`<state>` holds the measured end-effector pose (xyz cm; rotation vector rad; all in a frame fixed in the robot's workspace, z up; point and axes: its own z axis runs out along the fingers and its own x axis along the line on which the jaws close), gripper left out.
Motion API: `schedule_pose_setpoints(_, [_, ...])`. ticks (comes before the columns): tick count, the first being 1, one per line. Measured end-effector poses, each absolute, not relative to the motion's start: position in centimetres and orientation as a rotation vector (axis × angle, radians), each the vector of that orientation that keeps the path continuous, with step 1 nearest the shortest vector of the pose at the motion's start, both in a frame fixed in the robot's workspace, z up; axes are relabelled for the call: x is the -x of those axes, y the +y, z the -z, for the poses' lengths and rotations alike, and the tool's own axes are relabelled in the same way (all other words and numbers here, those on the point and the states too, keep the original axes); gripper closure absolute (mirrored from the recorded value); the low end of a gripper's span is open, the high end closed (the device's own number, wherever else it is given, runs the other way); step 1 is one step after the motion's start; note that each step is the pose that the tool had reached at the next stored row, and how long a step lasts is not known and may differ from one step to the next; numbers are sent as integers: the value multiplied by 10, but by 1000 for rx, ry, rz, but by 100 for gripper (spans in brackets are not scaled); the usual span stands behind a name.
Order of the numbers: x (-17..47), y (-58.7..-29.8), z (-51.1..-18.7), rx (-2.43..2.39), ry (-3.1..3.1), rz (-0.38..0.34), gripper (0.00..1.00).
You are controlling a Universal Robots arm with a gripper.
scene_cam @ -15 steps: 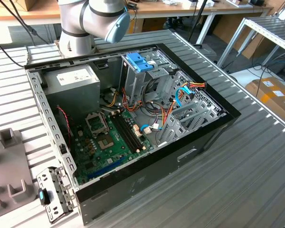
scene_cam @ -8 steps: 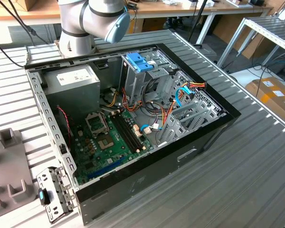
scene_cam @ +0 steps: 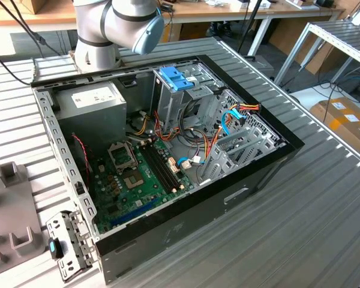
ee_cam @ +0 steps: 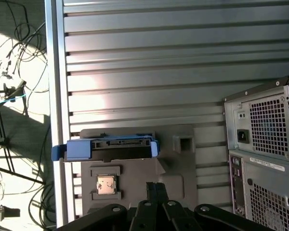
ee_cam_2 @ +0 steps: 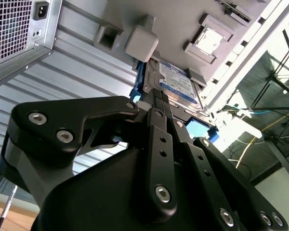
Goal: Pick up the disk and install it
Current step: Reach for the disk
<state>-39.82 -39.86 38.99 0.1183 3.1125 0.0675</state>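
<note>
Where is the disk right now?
In the first wrist view the disk sits in a grey fixture on the slatted table, next to a chip, outside the computer case.

Exterior view: I saw even, soft light.
First wrist view: sunlit floor (ee_cam: 19, 53) glared white; table slats (ee_cam: 135, 101) gleamed.

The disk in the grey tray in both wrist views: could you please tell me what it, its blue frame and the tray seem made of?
The flat rectangular grey hard drive looks like metal, with a dull dark casing under a pale, glossy label. Its light-blue carrier looks like moulded plastic: uniform colour, soft sheen. The grey holder tray seems matte plastic, though that is uncertain.
</note>
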Motion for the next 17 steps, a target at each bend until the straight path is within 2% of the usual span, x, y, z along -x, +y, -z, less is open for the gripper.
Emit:
schedule_pose_setpoints(11, [444, -371, -383, -118, 3114, -66, 89])
schedule_pose_setpoints(17, [458, -369, -381, -118, 3113, -65, 89])
